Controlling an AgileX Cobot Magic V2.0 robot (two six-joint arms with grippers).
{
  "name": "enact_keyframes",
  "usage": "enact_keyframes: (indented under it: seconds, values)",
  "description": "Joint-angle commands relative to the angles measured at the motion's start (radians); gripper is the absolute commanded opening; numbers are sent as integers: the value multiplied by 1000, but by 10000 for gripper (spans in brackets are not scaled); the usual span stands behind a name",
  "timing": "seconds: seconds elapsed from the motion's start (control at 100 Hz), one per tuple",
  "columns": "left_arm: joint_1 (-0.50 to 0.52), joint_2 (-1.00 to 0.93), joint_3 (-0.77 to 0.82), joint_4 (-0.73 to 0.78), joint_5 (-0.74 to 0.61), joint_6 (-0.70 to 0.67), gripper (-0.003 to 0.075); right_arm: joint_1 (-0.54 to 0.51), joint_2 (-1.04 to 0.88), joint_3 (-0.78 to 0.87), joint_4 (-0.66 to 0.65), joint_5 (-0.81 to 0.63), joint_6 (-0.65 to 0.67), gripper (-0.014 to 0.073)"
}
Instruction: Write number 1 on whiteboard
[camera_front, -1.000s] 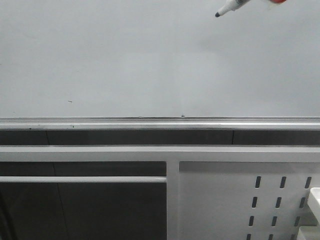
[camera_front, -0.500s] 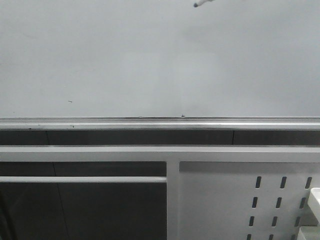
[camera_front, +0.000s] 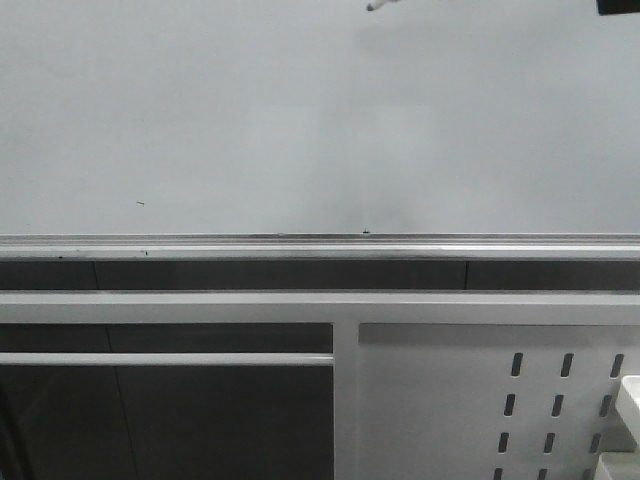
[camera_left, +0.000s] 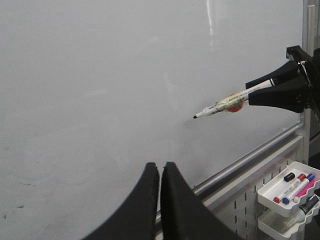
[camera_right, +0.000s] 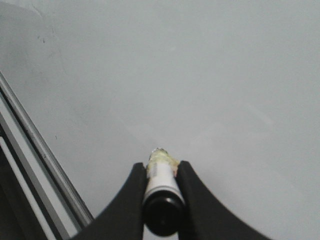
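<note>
I am clenching my right fingers (camera_right: 161, 172) around the marker (camera_left: 220, 105), poised off the whiteboard (camera_front: 250, 120) at the frame's upper right, my left fingers (camera_left: 160, 172) pressed together empty; misjudged pressure risks a skidding, broken stroke.

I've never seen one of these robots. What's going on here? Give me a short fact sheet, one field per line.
Board: whiteboard, no number 1 drawn on it
Pen: white marker with a black tip, aimed at the board; contact cannot be told
Right gripper: fingers shut on the marker
Left gripper: fingers together, holding nothing
Below the board: silver rail, then a perforated panel
Spare pens: tray of markers beside the board
</note>
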Motion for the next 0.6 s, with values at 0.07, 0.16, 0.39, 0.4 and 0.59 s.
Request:
enact_keyframes:
  seconds: [0.07, 0.16, 0.39, 0.4, 0.59]
  values:
    - [3, 12, -23, -35, -32, -12, -20, 3, 11, -25, -21, -101, -11, -71]
    - [3, 12, -23, -35, -28, -12, -20, 3, 24, -25, -21, -104, -11, -71]
    - [3, 12, -23, -38, -28, -12, -20, -25, 67, -25, 0, -165, -11, -71]
    - [3, 12, -23, -38, -26, -12, -20, -25, 67, -25, 0, -165, -11, -71]
    - [3, 12, -23, -38, -26, -12, -20, -30, 83, -25, 5, -185, -11, -71]
